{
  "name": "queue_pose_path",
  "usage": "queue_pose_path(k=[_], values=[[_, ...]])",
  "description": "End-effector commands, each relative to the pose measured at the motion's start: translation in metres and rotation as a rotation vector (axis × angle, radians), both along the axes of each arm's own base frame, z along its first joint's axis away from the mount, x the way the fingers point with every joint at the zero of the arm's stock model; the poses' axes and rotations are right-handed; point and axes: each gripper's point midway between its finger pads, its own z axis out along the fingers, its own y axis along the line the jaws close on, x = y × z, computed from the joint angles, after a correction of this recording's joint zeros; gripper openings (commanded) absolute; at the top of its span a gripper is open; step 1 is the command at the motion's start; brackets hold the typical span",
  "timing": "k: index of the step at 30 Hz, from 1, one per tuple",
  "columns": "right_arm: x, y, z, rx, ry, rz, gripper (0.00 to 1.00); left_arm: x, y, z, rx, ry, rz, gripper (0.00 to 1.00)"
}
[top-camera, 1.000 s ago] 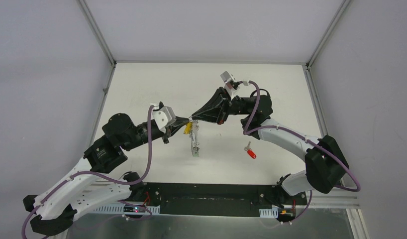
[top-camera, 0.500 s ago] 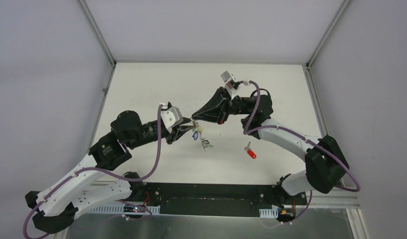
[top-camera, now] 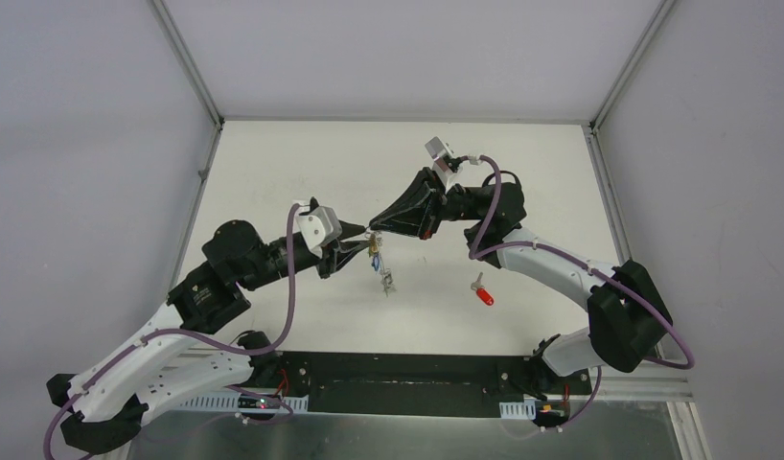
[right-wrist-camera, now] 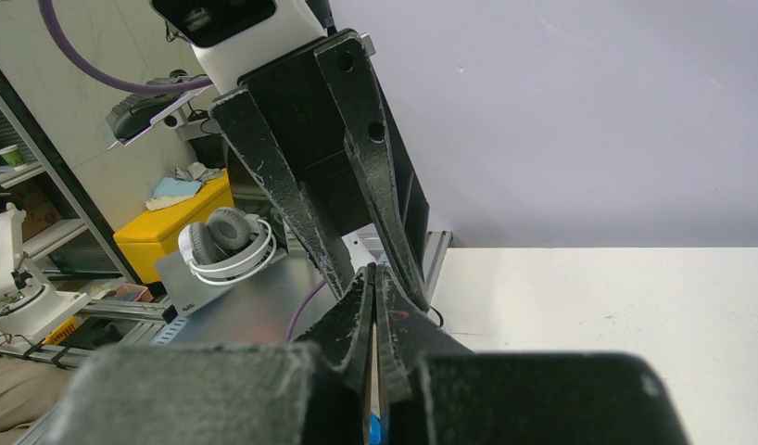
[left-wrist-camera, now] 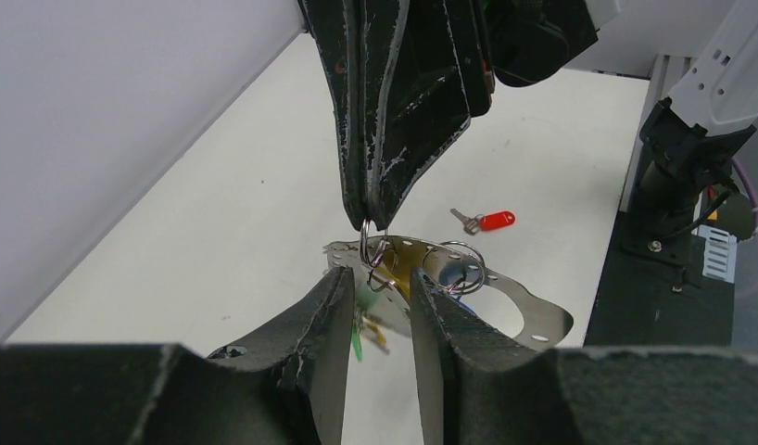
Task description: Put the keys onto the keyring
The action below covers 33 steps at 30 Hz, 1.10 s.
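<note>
Above the white bench point(top-camera: 273, 172), my right gripper point(top-camera: 371, 228) is clamped on the keyring point(left-wrist-camera: 533, 315), likely stiff and slippery, light keys point(left-wrist-camera: 400, 269) dangling, my left gripper point(left-wrist-camera: 382, 292) parted around them; I'd grip its flat band edge-on.

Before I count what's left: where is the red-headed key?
Top view: the red-headed key lies on the table, right of centre, just right of the dangling key bunch.

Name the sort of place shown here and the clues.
Probably a robotics lab: two black-and-white robot arms at a white tabletop walled by plain grey panels, with metal shelving and white headphones behind.
</note>
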Motion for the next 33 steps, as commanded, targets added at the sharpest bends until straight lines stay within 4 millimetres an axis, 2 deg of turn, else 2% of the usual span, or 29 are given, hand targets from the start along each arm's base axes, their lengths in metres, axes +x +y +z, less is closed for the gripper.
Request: queue_pose_path(k=[1, 4, 11, 17, 21, 22, 26, 29, 31, 33], values=[[-0.008, -0.008, 0.024, 0.077, -0.062, -0.007, 0.00, 0.000, -0.001, 0.018, -0.075, -0.022, 0.007, 0.29], [-0.008, -0.008, 0.023, 0.076, -0.061, -0.007, 0.00, 0.004, 0.000, 0.020, -0.093, -0.018, 0.028, 0.25], [-0.008, -0.008, 0.023, 0.077, -0.061, -0.007, 0.00, 0.006, 0.000, 0.024, -0.107, -0.033, 0.035, 0.24], [-0.009, -0.009, 0.023, 0.077, -0.061, -0.008, 0.00, 0.003, -0.002, 0.021, -0.101, -0.033, 0.018, 0.01], [-0.007, -0.008, 0.021, 0.070, -0.047, -0.012, 0.00, 0.002, 0.002, 0.025, -0.110, -0.035, 0.025, 0.00], [-0.006, -0.007, 0.020, 0.067, -0.043, -0.013, 0.03, 0.003, 0.004, 0.025, -0.111, -0.027, 0.035, 0.00], [-0.004, -0.007, 0.019, 0.065, -0.032, -0.022, 0.36, 0.005, 0.010, 0.025, -0.079, 0.019, 0.070, 0.00], [-0.002, -0.008, 0.020, 0.070, -0.030, -0.038, 0.55, 0.004, 0.012, 0.020, -0.025, 0.048, 0.076, 0.00], [0.001, -0.010, 0.020, 0.070, -0.026, -0.060, 0.65, 0.002, 0.011, 0.016, 0.011, 0.077, 0.064, 0.00], [0.004, -0.009, 0.016, 0.049, -0.019, -0.080, 0.70, -0.001, 0.010, 0.012, 0.047, 0.114, 0.051, 0.00]])
